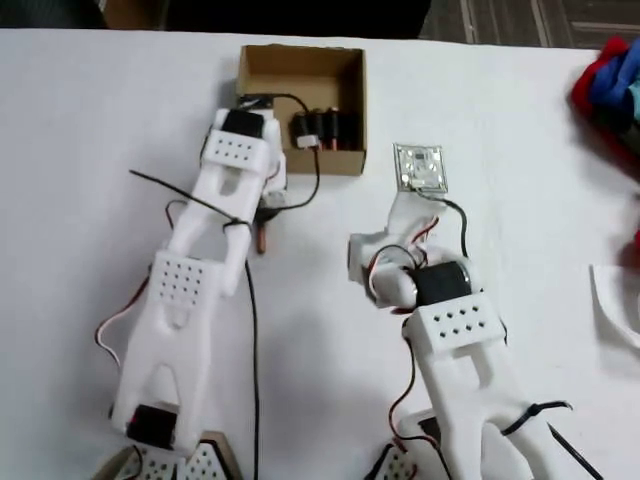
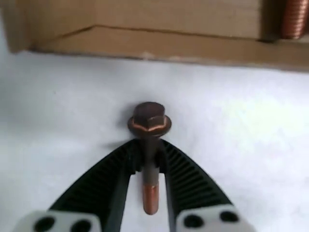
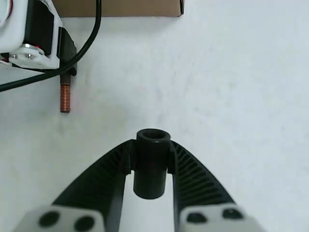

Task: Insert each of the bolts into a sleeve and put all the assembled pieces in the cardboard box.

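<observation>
- The left gripper [image 2: 149, 151] is pressed onto a bolt [image 2: 149, 123], pinching its shaft. The bolt's head points toward the cardboard box [image 2: 145, 29], just outside the box's wall.
- The right gripper [image 3: 152, 147] pinches a black sleeve [image 3: 152, 166] over the white table [image 3: 241, 96], with the sleeve's open end facing away from the wrist.
- Dark assembled pieces [image 1: 322, 128] lie inside the box.

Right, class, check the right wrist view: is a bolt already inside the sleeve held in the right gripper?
No, the sleeve has an open, empty bore, and the bolt hangs apart in the left gripper.
</observation>
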